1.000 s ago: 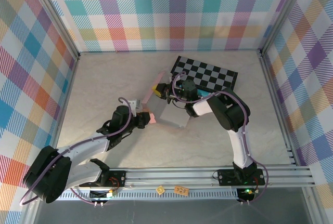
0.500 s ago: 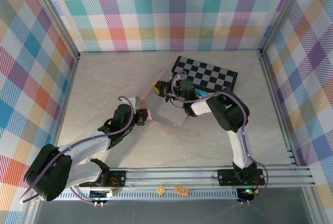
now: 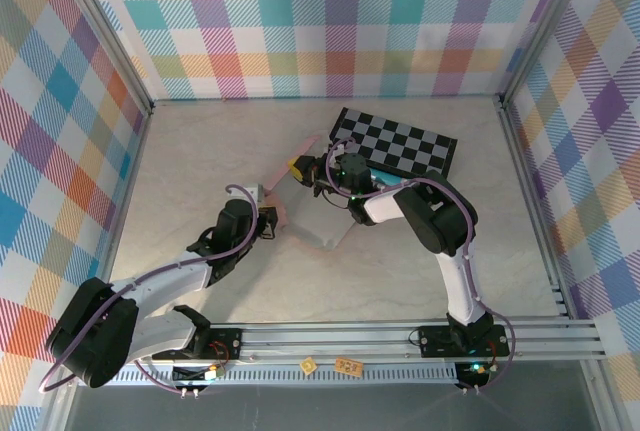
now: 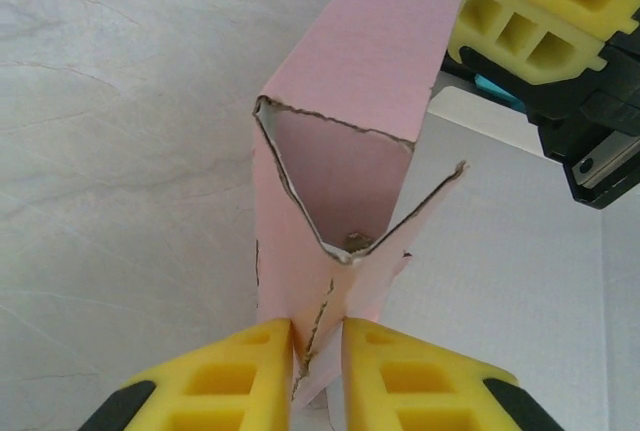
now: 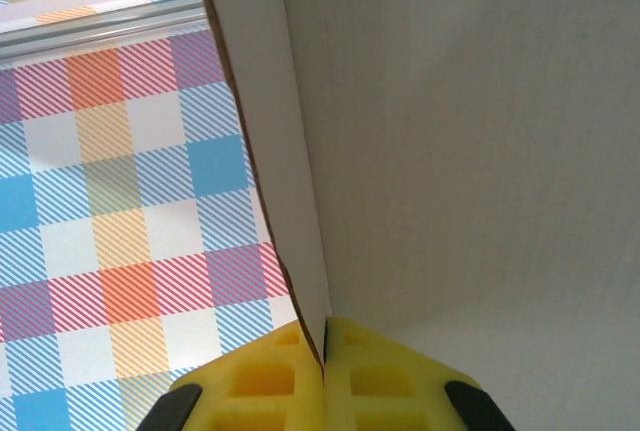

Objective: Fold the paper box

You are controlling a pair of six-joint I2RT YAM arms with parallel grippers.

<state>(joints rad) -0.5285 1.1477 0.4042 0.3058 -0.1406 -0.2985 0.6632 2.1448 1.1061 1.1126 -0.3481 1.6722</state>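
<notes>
So the paper box (image 4: pixel 340 131) was roughly mid-table, a bit toward the far edge and just off the near-left corner of the checkered board (image 3: pixel 395 141). It was half-formed into a wonky triangular tube, strung between both arms.

The left gripper (image 4: pixel 318 371) was still closing on the near end, about to pinch a thin bit of pink flap right at its edge. The right gripper (image 5: pixel 322 351) was closed on the far end, squeezing a panel edge, with the pale inner face of the card right up against its camera. I couldn't tell whether the bottom of the box was touching the table (image 3: pixel 200 151) or hanging just off it.

What worried me was having one closed grip and one still closing on opposite ends of thin card. If either arm pulled away even a little once both had closed, I'd have expected a tear. The cut edges around the open mouth already looked ragged in the left wrist view.

The left hold also wasn't firm yet, so a twist could have popped the flap out and let the whole thing flop over. And since the tube was skewed rather than square, pushing the ends together might have crushed it along a wrong line instead of the scored creases. Slow, small moves would've been my call.
</notes>
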